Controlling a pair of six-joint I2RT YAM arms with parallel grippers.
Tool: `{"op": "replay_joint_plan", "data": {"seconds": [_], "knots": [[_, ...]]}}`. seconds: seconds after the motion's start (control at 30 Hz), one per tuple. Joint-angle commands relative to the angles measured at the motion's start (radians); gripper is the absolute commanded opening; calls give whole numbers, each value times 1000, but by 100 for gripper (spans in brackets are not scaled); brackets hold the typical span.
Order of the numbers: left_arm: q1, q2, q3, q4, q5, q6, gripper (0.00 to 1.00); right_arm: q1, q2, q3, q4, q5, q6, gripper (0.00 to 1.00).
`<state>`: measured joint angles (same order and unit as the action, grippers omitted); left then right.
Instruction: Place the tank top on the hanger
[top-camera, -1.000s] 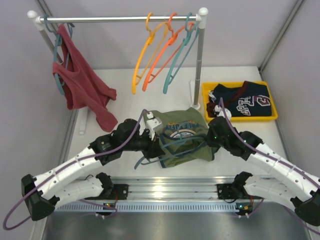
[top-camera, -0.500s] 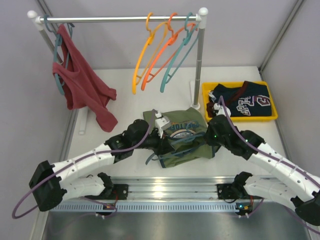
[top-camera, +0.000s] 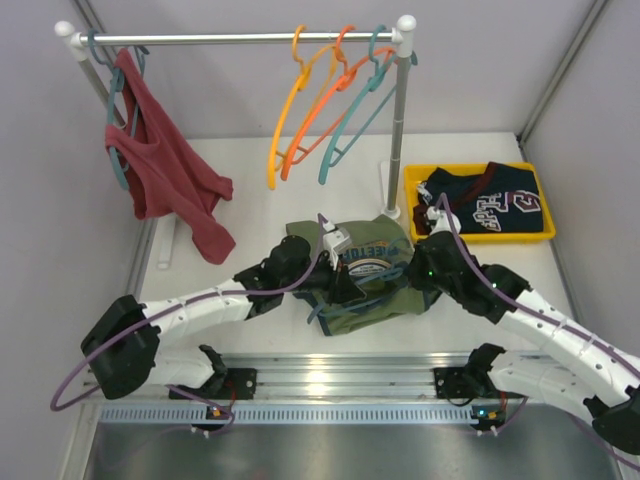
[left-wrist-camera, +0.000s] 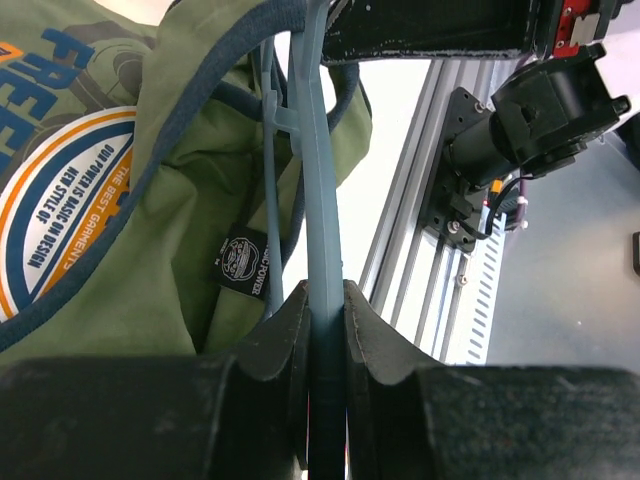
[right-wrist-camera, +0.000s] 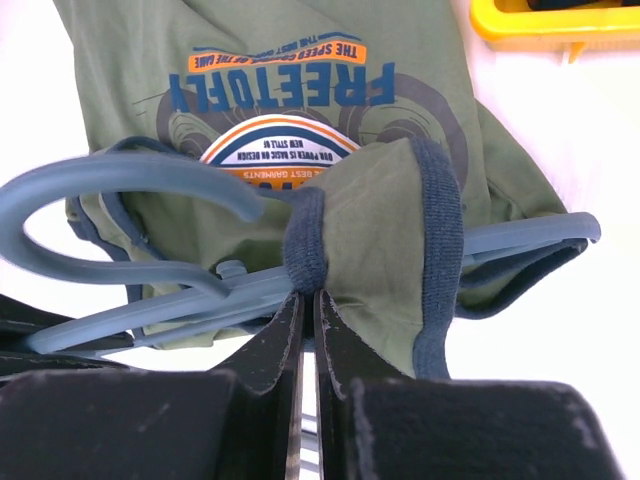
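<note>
The olive-green tank top lies bunched on the table between my two arms, print up. The blue-grey hanger runs under its neck trim. My left gripper is shut on the hanger's bar, which shows pinched between the fingers in the left wrist view. My right gripper is shut on the dark trim of a shoulder strap, lifted over the hanger's arm. The hanger's hook curves left over the tank top.
A clothes rail stands at the back. It holds a red tank top on the left and yellow, orange and teal hangers on the right. A yellow tray holds a navy garment. An aluminium rail runs along the near edge.
My left arm has reached further right with the hanger, pushing it deeper into the tank top. The tank top's body lies about where it did. The right gripper has barely moved.
</note>
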<state>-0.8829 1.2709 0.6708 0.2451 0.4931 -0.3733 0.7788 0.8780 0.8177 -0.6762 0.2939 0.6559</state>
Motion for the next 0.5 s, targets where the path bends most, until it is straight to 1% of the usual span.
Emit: {"op": "replay_joint_plan", "data": {"seconds": [0.0, 0.03, 0.07, 0.17, 0.27, 0.37, 0.4, 0.47], "knots": [[1, 21, 9, 160, 44, -12, 0, 20, -17, -23, 86, 1, -21, 5], [-1, 25, 9, 163, 45, -13, 0, 19, -20, -32, 92, 7, -22, 7], [-1, 34, 12, 167, 44, -16, 0, 20, -22, -38, 95, 11, -25, 13], [1, 48, 3, 178, 35, -22, 0, 20, -45, -64, 118, 30, -36, 23], [1, 54, -13, 197, 16, -33, 0, 20, -91, -98, 141, 40, -51, 31], [-1, 65, -17, 209, 9, -41, 0, 23, -145, -133, 199, 11, -84, 36], [1, 70, -17, 209, 7, -42, 0, 22, -174, -144, 246, -1, -93, 36], [2, 80, -16, 209, 10, -44, 0, 25, -198, -169, 283, -27, -114, 37]]}}
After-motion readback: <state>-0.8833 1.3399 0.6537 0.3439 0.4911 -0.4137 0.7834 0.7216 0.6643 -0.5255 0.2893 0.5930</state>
